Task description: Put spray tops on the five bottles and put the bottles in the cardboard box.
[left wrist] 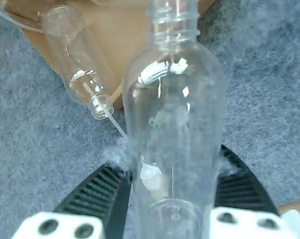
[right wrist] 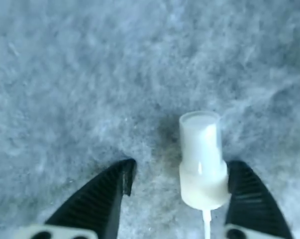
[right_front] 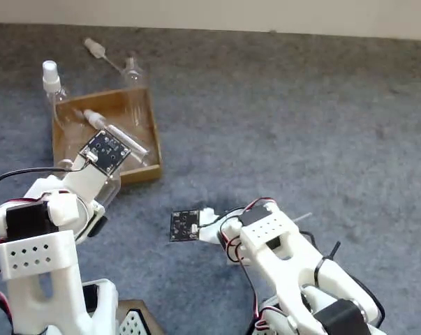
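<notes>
Grey carpet (right_front: 301, 105) carries the cardboard box (right_front: 153, 139), at whose near edge the left gripper (left wrist: 172, 172) is clamped on 1 uncapped bottle (left wrist: 174, 99), neck toward the box, while farther off the right gripper (right wrist: 182, 172) stands jaws apart around a spray top (right wrist: 202, 159) lying lengthwise between them.

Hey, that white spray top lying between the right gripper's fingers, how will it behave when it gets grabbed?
The spray top is small plastic, so probably very light. It is round and lies on its side, so it may roll or twist as the open right gripper closes. Its thin tube looks bendy and would likely flex.
</notes>
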Robot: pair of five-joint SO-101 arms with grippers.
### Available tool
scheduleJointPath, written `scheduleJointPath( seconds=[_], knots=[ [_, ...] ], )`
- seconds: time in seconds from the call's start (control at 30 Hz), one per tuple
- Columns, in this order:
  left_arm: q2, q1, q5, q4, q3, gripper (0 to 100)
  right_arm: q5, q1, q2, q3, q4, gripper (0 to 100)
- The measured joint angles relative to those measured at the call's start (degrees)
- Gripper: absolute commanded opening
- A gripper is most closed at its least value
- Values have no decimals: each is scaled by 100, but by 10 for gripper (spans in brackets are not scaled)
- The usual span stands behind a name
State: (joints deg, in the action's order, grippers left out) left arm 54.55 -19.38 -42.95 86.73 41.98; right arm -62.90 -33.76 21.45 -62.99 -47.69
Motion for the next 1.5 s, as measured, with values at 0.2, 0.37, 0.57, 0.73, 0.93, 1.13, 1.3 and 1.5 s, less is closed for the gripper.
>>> scheduleJointPath(
  seconds=[0.2,0.37,0.57,0.73,0.93,1.13,1.3,1.5],
  knots=[
    [0,0,0,0,0,88,141,9,-18,9,132,109],
    [0,0,0,0,0,88,448,18,-18,97,-176,105],
    [0,0,0,0,0,88,519,-273,-97,536,-1477,105],
    [0,0,0,0,0,86,571,-510,-114,1116,-2593,105],
    [0,149,0,0,0,88,1609,-422,-114,2418,-3015,104],
    [0,1055,0,132,0,85,2954,-53,-123,3473,-3068,104],
    [0,1635,0,132,0,84,3956,404,-26,4141,-3323,104],
    [0,2136,668,114,0,84,4440,615,1459,4651,-3578,104]
  ],
)
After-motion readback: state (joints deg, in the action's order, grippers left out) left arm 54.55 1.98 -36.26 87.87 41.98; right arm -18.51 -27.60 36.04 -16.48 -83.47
